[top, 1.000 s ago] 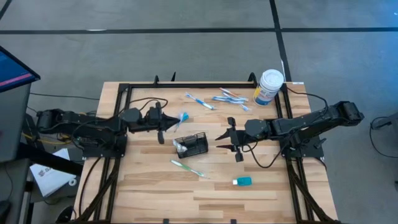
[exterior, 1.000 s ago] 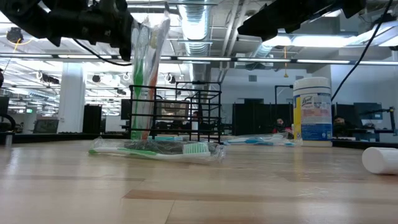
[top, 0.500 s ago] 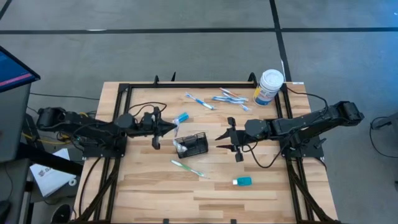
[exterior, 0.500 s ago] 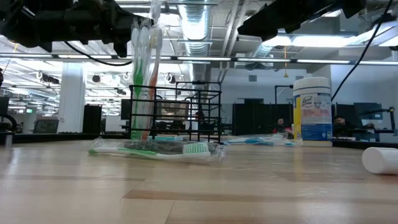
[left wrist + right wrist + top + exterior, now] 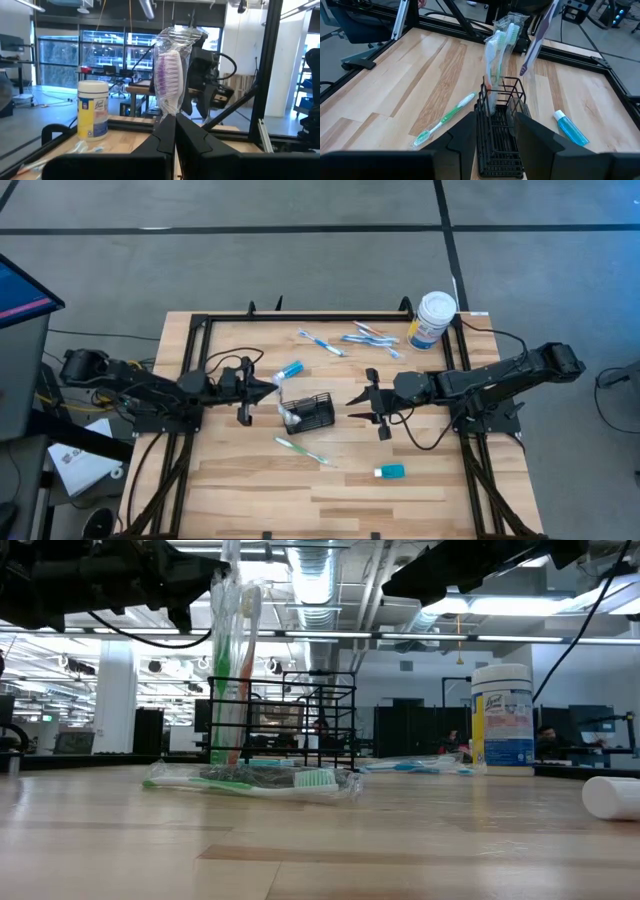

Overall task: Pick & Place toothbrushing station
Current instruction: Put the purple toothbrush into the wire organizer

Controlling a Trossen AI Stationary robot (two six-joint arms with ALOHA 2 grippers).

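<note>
Two arms flank the black wire-mesh holder (image 5: 308, 412) mid-table from above: left gripper (image 5: 268, 388), clamped on a wrapped toothbrush (image 5: 289, 369), is just beside it. Right wrist view: right gripper (image 5: 494, 131), jaws parted, empty, faces the holder straight ahead.

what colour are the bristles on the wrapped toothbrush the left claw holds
Purple, on the wrapped toothbrush; clearest in the left wrist view.

holder (image 5: 310, 413) mid-table | left hand (image 5: 272, 387) — just left | canister (image 5: 431, 320) — far right corner
</note>
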